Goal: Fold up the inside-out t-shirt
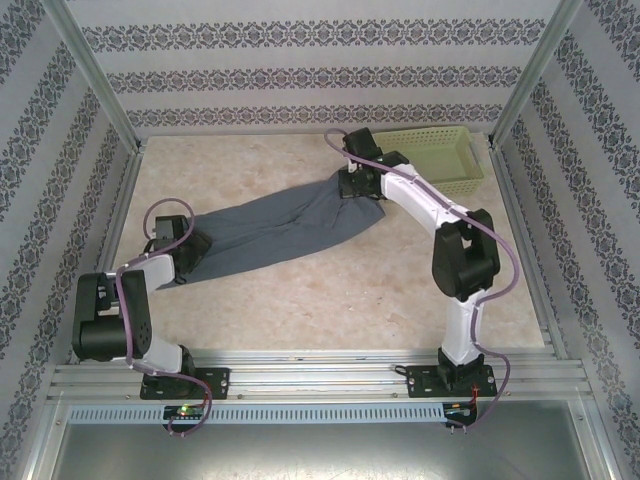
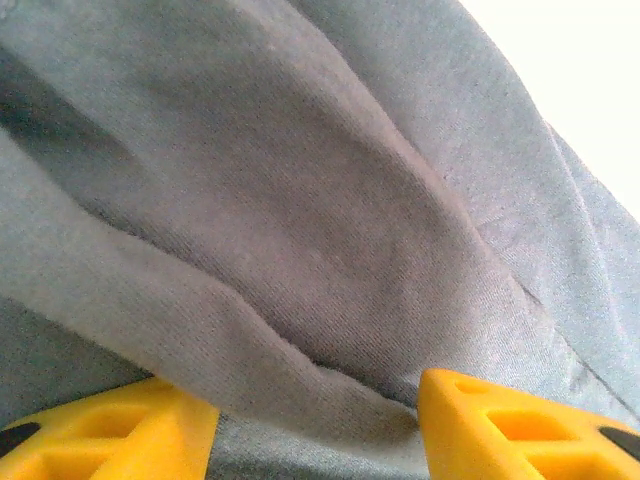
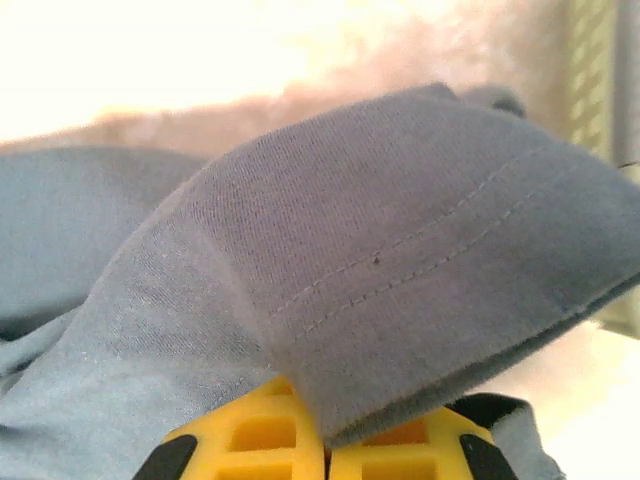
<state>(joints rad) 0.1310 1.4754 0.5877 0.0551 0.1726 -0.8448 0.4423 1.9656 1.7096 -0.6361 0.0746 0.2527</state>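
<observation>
The slate blue-grey t-shirt (image 1: pixel 280 230) lies bunched into a long band that runs diagonally across the table between the two arms. My left gripper (image 1: pixel 190 248) sits at the band's lower-left end. In the left wrist view its yellow fingers (image 2: pixel 130 430) stand apart, open (image 2: pixel 318 420), with a soft fold of the t-shirt (image 2: pixel 330 200) lying loosely across the gap. My right gripper (image 1: pixel 358 185) is at the upper-right end. In the right wrist view it is shut (image 3: pixel 327 445) on the stitched hem of the t-shirt (image 3: pixel 400 250), which drapes over the closed fingers.
A light green basket (image 1: pixel 435 160) stands at the back right corner, just beyond the right gripper, and its side (image 3: pixel 590 80) shows in the right wrist view. Metal frame posts and patterned walls close in the beige table (image 1: pixel 330 300).
</observation>
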